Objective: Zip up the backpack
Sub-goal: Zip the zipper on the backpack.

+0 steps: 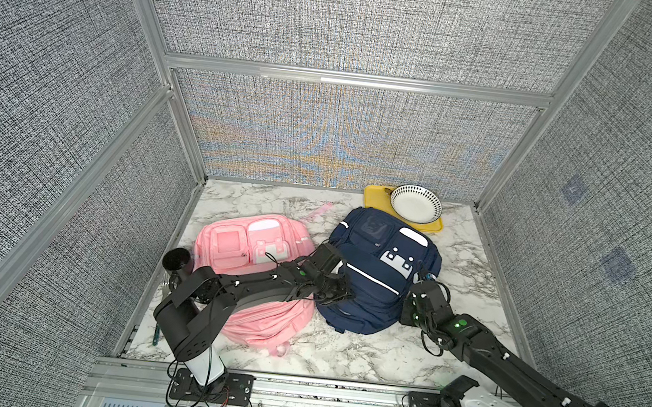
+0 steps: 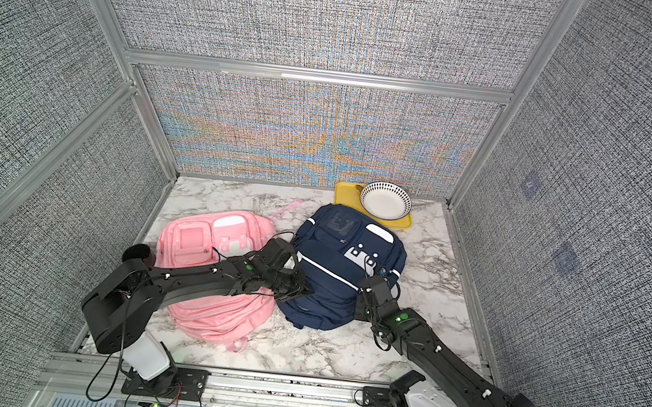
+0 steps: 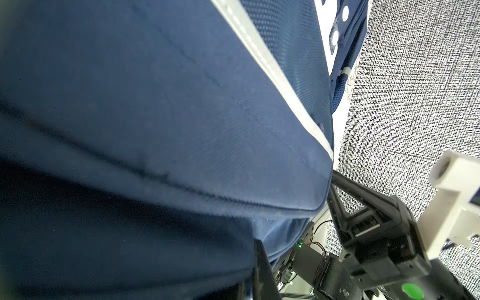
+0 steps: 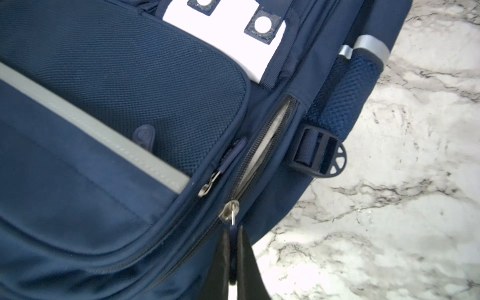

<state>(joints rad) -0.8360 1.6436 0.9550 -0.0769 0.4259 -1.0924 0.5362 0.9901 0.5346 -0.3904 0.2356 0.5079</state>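
Since the right pincer [image 4: 233, 232] is clamped on just the little zipper pull [image 4: 233, 252] of the navy backpack [image 1: 365, 283], lying flat on the tabletop [image 1: 342, 350], that tab could slip out if the slider [image 4: 228, 210] snags. Left pincer [image 1: 339, 292] is closed against the bag's near side, can't tell if it's got fabric pinched. If not, the whole bag probably drags along and the gap [image 4: 265, 145] ahead never closes.

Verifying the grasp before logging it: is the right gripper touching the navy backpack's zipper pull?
Touching. The right wrist view shows the right gripper shut on the zipper pull, with the navy tab pinched between its closed jaws.
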